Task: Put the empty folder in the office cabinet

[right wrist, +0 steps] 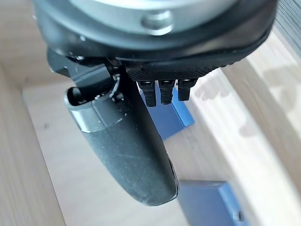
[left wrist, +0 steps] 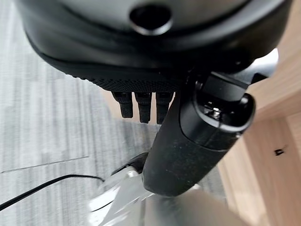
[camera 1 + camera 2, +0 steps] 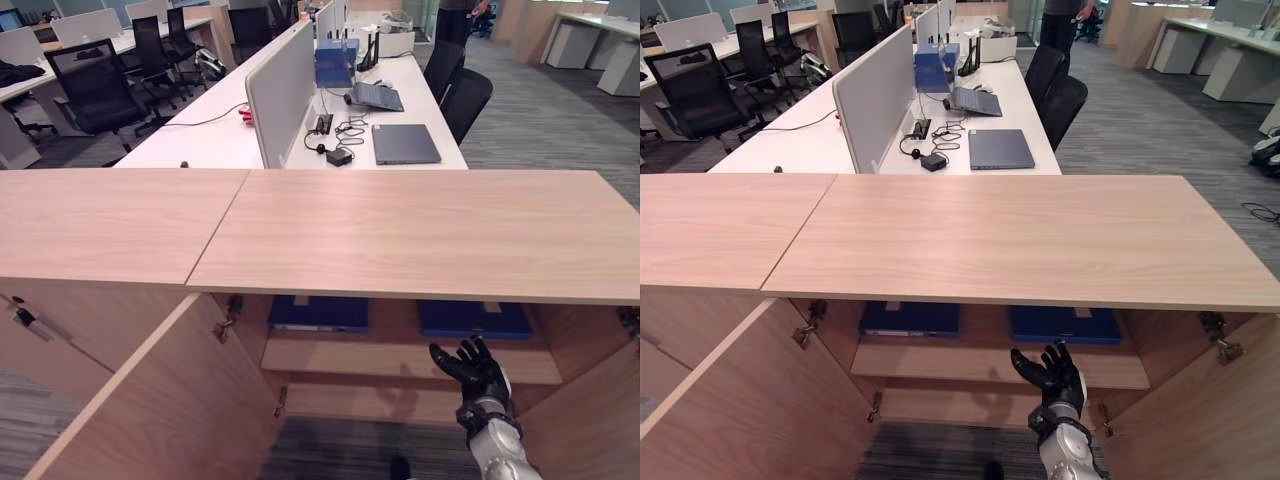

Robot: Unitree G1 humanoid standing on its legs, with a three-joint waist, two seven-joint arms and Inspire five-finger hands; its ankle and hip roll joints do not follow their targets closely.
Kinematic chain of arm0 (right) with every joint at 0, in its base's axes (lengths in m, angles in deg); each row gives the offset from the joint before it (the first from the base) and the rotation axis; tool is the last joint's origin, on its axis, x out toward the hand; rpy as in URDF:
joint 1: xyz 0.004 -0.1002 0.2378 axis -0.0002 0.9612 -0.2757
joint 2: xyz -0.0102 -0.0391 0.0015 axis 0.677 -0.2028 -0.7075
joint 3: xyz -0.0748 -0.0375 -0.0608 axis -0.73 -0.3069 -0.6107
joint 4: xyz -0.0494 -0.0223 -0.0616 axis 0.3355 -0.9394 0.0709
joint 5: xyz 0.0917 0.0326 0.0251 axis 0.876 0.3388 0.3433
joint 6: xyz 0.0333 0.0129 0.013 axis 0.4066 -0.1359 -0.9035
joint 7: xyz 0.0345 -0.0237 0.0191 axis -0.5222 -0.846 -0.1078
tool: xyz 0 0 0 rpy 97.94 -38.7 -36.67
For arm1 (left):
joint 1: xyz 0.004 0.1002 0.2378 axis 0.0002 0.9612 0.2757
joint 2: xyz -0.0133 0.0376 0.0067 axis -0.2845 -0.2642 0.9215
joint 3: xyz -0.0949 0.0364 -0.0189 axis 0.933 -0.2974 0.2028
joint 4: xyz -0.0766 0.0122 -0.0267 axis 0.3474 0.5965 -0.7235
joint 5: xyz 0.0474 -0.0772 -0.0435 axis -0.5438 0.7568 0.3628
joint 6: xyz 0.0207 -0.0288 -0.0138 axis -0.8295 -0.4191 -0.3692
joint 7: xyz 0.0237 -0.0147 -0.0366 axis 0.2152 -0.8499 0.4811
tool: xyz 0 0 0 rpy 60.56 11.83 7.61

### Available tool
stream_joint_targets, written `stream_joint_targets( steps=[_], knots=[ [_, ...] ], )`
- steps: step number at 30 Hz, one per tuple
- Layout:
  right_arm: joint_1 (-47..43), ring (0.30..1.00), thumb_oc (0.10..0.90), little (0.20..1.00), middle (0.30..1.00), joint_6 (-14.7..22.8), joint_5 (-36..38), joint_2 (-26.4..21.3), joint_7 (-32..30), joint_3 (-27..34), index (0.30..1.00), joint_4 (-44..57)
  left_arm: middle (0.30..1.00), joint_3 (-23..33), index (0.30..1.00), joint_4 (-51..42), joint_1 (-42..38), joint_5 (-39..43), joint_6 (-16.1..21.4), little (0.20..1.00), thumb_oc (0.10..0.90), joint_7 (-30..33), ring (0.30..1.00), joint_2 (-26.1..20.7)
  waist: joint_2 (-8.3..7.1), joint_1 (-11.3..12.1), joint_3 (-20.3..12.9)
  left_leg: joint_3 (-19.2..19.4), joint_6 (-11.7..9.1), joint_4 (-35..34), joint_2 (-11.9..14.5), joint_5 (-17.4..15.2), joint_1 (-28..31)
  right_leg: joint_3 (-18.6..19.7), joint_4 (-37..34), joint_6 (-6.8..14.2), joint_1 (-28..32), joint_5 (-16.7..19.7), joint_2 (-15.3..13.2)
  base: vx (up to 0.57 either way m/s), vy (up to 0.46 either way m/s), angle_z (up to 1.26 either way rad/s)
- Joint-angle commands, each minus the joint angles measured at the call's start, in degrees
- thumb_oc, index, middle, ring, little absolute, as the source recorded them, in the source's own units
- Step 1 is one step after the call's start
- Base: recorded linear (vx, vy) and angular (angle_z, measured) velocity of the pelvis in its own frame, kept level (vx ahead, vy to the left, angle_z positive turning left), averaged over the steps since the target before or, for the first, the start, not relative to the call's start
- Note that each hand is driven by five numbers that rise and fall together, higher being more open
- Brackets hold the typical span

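while both doors stand open, i see two blue folders lying flat on the cabinet's upper shelf.
head view: right folder (image 3: 475, 319), left folder (image 3: 318, 312), right hand (image 3: 472, 372) below, spread, empty. left wrist view: left hand (image 2: 141, 103) relaxed, empty, over carpet.

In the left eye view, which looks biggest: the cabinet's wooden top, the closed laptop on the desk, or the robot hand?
1. Cabinet top, by far.
2. Right robot hand next, then the closed laptop; the laptop lies farther off.

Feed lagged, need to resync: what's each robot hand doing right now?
Left robot hand: open, holding nothing.
Right robot hand: open, empty, in front of the cabinet shelf.
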Motion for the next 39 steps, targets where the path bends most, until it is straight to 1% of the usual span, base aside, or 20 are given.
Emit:
stream_joint_targets(
  steps=[1,4,5,6,8,9,12,13,15,16,17,18,19,22,23,27,28,31,34,39],
  knots=[
    [-7.08,0.900,0.800,0.900,0.900,2.91,-6.84,-3.99,7.28,-2.84,0.900,6.64,0.900,2.69,0.900,-7.00,-9.75,3.86,9.32,0.900,0.800,-2.40,0.900,6.37,0.47,-1.10,0.69,0.16,-0.66,-0.16,0.75,-2.10,1.16,0.36,9.08,4.67,2.43,-10.31,-2.74,-0.07,0.002,-0.12],
    [-6.70,0.900,0.800,0.900,0.900,2.47,-9.77,-5.31,10.87,-6.06,0.900,6.81,0.900,3.52,0.900,-9.28,-9.97,5.15,9.90,0.900,0.800,-2.56,0.900,4.75,0.29,-0.27,2.53,-0.53,0.20,0.51,0.98,-2.19,1.54,1.52,17.18,6.15,-0.31,-11.17,-2.58,-0.12,-0.008,-0.21],
    [-6.47,0.900,0.800,0.900,0.900,2.43,-11.61,-5.49,11.30,-6.81,0.900,6.73,0.900,3.13,0.900,-10.34,-10.11,5.01,10.23,0.900,0.800,-2.15,0.900,4.28,-0.24,-0.17,3.70,-2.88,0.43,1.09,0.87,-2.01,1.22,4.38,20.48,7.90,-0.99,-10.93,-2.24,-0.12,-0.081,-0.13],
    [-6.47,0.900,0.800,0.900,0.900,2.13,-12.85,-5.40,10.95,-7.23,0.900,6.36,0.900,2.93,0.900,-11.80,-9.94,5.31,10.36,0.900,0.800,-1.91,0.900,4.18,-0.45,-0.24,3.98,-4.35,0.43,1.30,1.08,-1.62,0.21,7.61,20.86,8.45,-1.39,-10.96,-1.55,-0.14,-0.113,0.13],
    [-5.75,0.900,0.800,0.900,0.900,2.11,-15.17,-5.31,10.52,-8.32,0.900,6.29,0.900,2.03,0.900,-13.73,-9.42,6.06,10.89,0.900,0.800,-2.22,0.900,3.98,-0.67,-0.16,4.37,-7.93,0.48,2.37,1.09,-1.00,-2.72,15.19,18.13,7.07,0.24,-14.10,0.11,-0.21,-0.131,0.93],
    [-5.19,0.900,0.800,0.900,0.900,2.36,-16.16,-4.50,10.53,-9.95,0.900,4.66,0.900,1.74,0.900,-12.55,-9.99,5.47,10.88,0.900,0.800,-1.33,0.900,4.13,-0.81,1.55,4.23,-9.87,-0.26,2.29,1.61,1.17,-5.44,15.50,14.12,4.96,2.75,-16.62,0.33,-0.26,-0.216,1.56],
    [-4.51,0.900,0.800,0.900,0.900,2.43,-16.15,-4.65,10.68,-11.18,0.900,2.97,0.900,1.60,0.900,-13.69,-11.46,7.01,11.08,0.900,0.800,-0.21,0.900,3.49,-0.36,3.28,5.13,-14.21,-3.61,0.81,3.41,7.12,-11.89,10.70,10.10,3.81,4.68,-18.20,1.56,-0.27,-0.242,1.29],
    [-5.31,0.900,0.800,0.900,0.900,2.52,-16.89,-5.28,10.08,-11.69,0.900,2.01,0.900,1.93,0.900,-13.99,-12.16,8.13,11.23,0.900,0.800,0.50,0.900,3.47,-0.43,3.89,6.12,-13.23,-4.35,0.90,4.11,9.15,-14.70,7.76,8.74,3.85,4.99,-17.31,1.24,-0.41,-0.155,1.55],
    [-6.98,0.900,0.800,0.900,0.900,2.17,-18.30,-6.74,9.39,-12.30,0.900,0.81,0.900,2.21,0.900,-15.07,-12.38,8.74,11.53,0.900,0.800,0.62,0.900,3.11,-1.38,3.93,7.08,-4.35,-2.50,2.39,5.81,8.66,-16.94,3.54,6.88,4.07,3.88,-15.46,-0.07,-0.54,-0.095,1.24],
    [-7.63,0.900,0.800,0.900,0.900,2.04,-17.81,-7.06,9.43,-11.96,0.900,-0.41,0.900,2.27,0.900,-17.50,-10.38,7.97,11.47,0.900,0.800,-0.68,0.900,2.44,-2.29,3.42,7.57,6.21,-1.72,8.79,8.89,6.48,-16.85,-2.38,5.01,3.87,2.43,-13.06,-1.37,-0.46,-0.076,0.70],
    [-7.67,0.900,0.800,0.900,0.900,2.07,-17.80,-7.04,9.44,-11.97,0.900,-0.46,0.900,2.29,0.900,-17.60,-10.34,7.97,11.41,0.900,0.800,-0.69,0.900,2.40,-2.18,3.44,7.35,6.14,-1.70,9.06,9.09,6.48,-17.31,-2.37,4.82,3.82,2.18,-12.75,-1.19,-0.43,-0.104,0.88],
    [-7.53,0.900,0.800,0.900,0.900,2.11,-17.23,-7.01,9.46,-11.79,0.900,-0.59,0.900,2.08,0.900,-18.89,-9.01,7.41,11.44,0.900,0.800,-1.47,0.900,1.87,-2.54,3.21,7.47,8.77,-1.56,11.75,9.34,4.64,-16.36,-4.03,3.74,3.56,2.26,-12.14,-1.37,-0.24,-0.084,1.26],
    [-7.16,0.900,0.800,0.900,0.900,1.93,-16.81,-6.99,9.48,-11.34,0.900,-0.57,0.900,1.92,0.900,-20.21,-7.97,6.86,11.32,0.900,0.800,-2.02,0.900,1.44,-2.81,3.05,7.40,9.40,-1.31,14.31,9.36,2.92,-16.00,-5.16,2.66,3.33,2.25,-11.13,-1.57,-0.31,-0.116,1.31],
    [-5.29,0.900,0.800,0.900,0.900,1.60,-16.19,-6.73,8.99,-8.98,0.900,-0.97,0.900,2.23,0.900,-21.39,-5.56,6.02,11.25,0.900,0.800,-2.92,0.900,1.10,-3.01,2.34,6.83,7.31,-1.18,16.15,7.66,-2.56,-10.79,-9.28,1.41,3.06,2.88,-8.67,-3.56,-0.25,0.021,1.22],
    [-4.05,0.900,0.800,0.900,0.900,1.48,-15.04,-6.18,8.50,-7.22,0.900,-0.94,0.900,2.67,0.900,-20.57,-5.37,5.87,11.12,0.900,0.800,-2.53,0.900,1.22,-2.50,1.67,6.23,5.16,-2.24,15.83,7.50,-3.45,-6.07,-12.31,2.19,2.74,2.59,-7.56,-4.70,-0.20,0.138,1.30],
    [-3.47,0.900,0.800,0.900,0.900,1.66,-13.56,-5.40,7.84,-5.62,0.900,-1.05,0.900,2.32,0.900,-19.74,-5.69,4.72,11.00,0.900,0.800,-2.59,0.900,0.99,-1.92,0.57,5.49,3.92,-3.73,15.02,8.01,-2.70,-1.15,-16.54,2.70,2.67,1.88,-6.08,-6.40,-0.17,0.241,1.25],
    [-2.81,0.900,0.800,0.900,0.900,1.62,-13.14,-5.11,7.49,-4.83,0.900,-0.55,0.900,1.43,0.900,-20.19,-5.77,3.86,10.77,0.900,0.800,-3.17,0.900,1.17,-1.82,-0.22,4.90,5.82,-3.90,13.46,7.79,-3.22,0.13,-18.50,2.28,3.25,1.80,-4.86,-7.40,-0.14,0.259,0.88],
    [-2.36,0.900,0.800,0.900,0.900,1.16,-12.85,-4.24,7.35,-4.28,0.900,-0.54,0.900,1.23,0.900,-20.83,-5.86,3.17,10.38,0.900,0.800,-3.63,0.900,1.37,-2.05,-0.48,3.76,8.24,-3.58,10.25,6.34,-5.29,0.57,-18.83,1.87,4.24,1.90,-3.31,-8.28,-0.01,0.188,0.82],
    [-1.98,0.900,0.800,0.900,0.900,0.70,-12.63,-3.20,7.07,-3.99,0.900,-0.46,0.900,1.55,0.900,-20.91,-5.61,3.08,10.37,0.900,0.800,-3.45,0.900,0.95,-2.77,0.03,3.27,7.73,-2.79,7.72,4.26,-6.91,0.87,-18.23,2.27,5.34,1.54,-1.81,-9.62,0.00,0.230,0.49],
    [-1.85,0.900,0.800,0.900,0.900,0.31,-12.62,0.25,7.18,-4.92,0.900,0.22,0.900,2.23,0.900,-22.06,-5.80,1.50,10.49,0.900,0.800,-2.50,0.900,-0.51,-4.46,1.64,3.80,7.31,-0.35,1.55,0.37,-7.14,2.52,-17.34,3.85,7.92,0.31,1.67,-12.08,-0.06,0.252,0.32]
  ],
)
